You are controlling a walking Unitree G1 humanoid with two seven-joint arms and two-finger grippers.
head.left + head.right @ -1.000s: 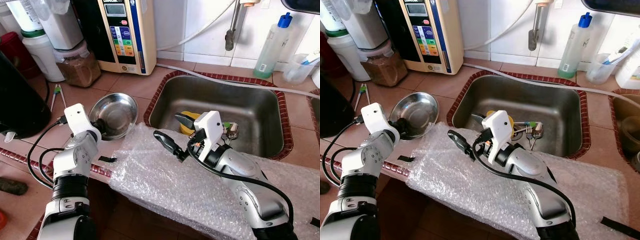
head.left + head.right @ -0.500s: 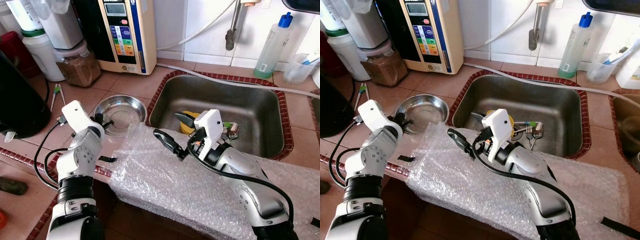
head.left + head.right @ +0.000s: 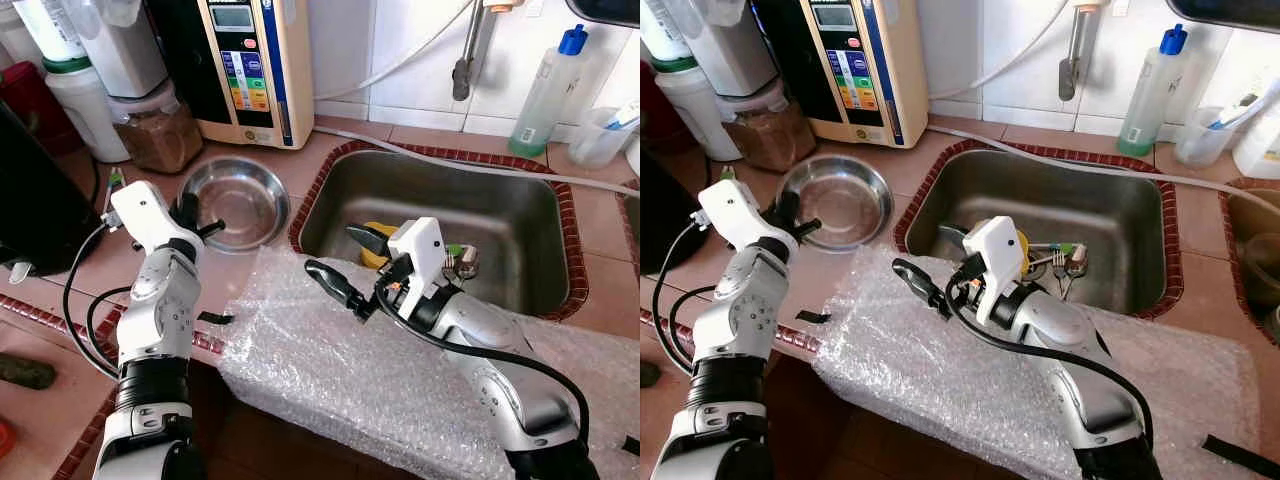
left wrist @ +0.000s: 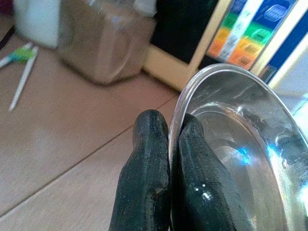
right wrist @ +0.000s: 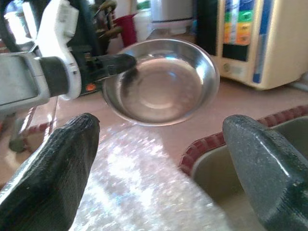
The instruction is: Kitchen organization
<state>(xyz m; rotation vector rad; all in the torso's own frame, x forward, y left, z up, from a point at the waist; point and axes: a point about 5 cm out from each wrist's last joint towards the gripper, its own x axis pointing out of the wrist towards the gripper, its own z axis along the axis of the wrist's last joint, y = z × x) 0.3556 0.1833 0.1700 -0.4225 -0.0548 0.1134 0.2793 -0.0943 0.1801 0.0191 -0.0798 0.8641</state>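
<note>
- A clear sheet of bubble wrap (image 3: 400,370) drapes the table's near edge, low in the frame.
- My right hand (image 3: 345,262) hovers above it at centre, black fingers spread wide.
- My left hand (image 4: 161,144) pinches the rim of the round shiny steel bowl (image 3: 232,200), centre-left, beside the steel sink (image 3: 520,225).

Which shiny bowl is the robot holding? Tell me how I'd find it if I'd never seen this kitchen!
Start at the big steel sink set in the brown tiled counter, then look just to the robot's left of it. There the left gripper pinches the rim of a round, shallow steel bowl, in front of the cream machine with coloured buttons. It's the only shiny, mirror-like dish there.
</note>
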